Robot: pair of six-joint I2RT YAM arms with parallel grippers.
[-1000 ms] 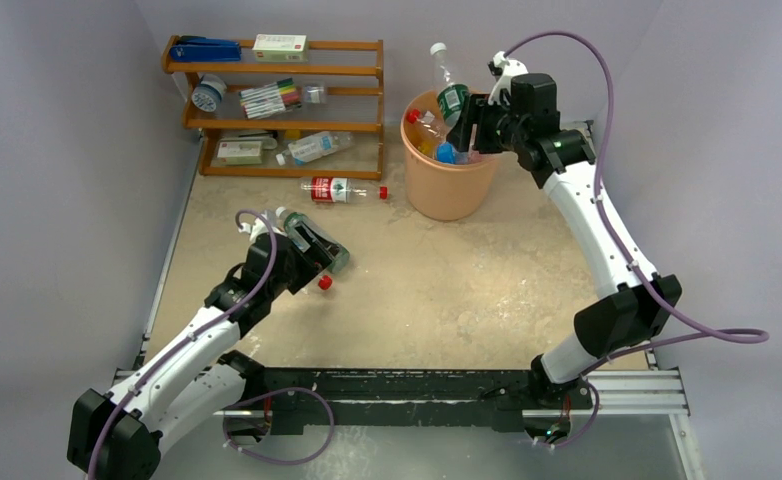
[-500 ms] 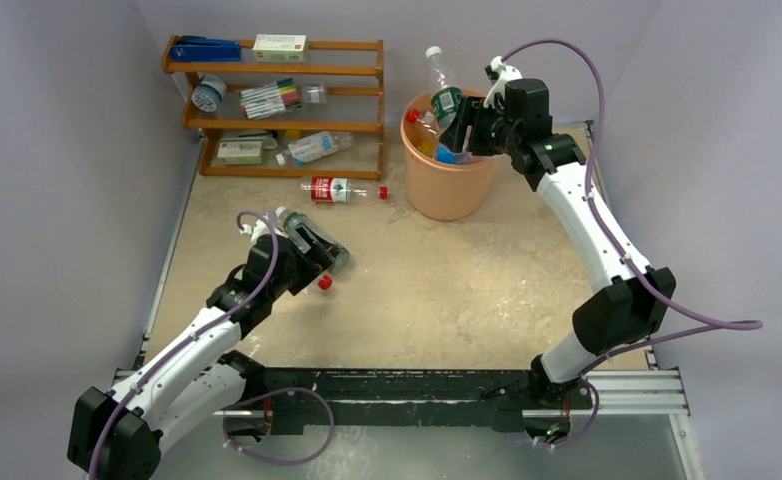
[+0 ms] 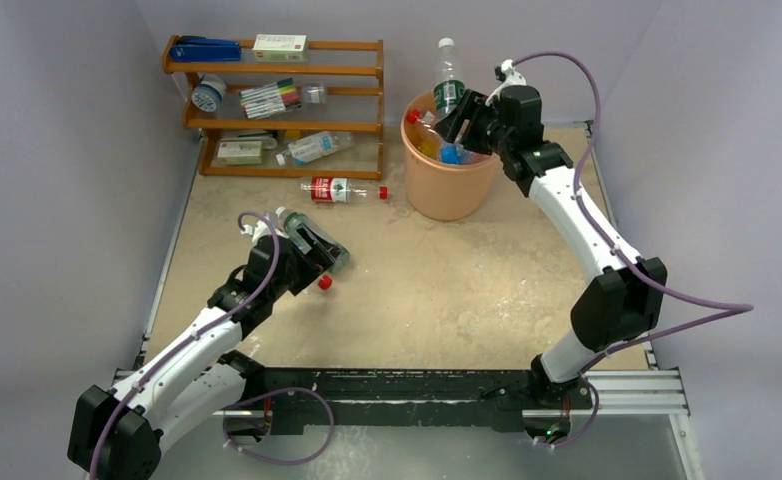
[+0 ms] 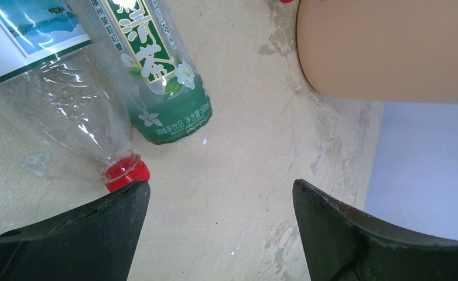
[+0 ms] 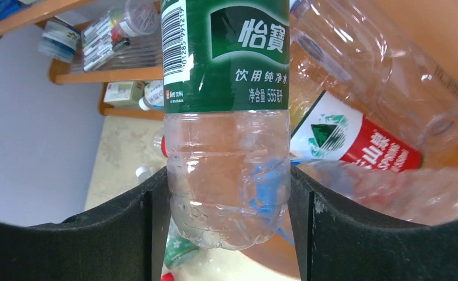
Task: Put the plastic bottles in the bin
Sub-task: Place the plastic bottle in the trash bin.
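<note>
Crowding the bin [image 3: 447, 190], loose bottles [image 5: 355, 140] lie under the green-labelled bottle [image 3: 449, 90]

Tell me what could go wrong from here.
1. The right pincer holds the green-labelled water bottle upright over the bin, already piled with bottles; released, it may tip out over the rim.
2. The open left pincer sits beside, not around, the green tea bottle and red-capped bottle; closing may only nudge them.

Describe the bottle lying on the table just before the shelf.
Start at the wooden shelf at the far left. On the tabletop just before it, left of the orange bin, lies one bottle on its side. Unlike the shelf's bottle, its label is red.
</note>
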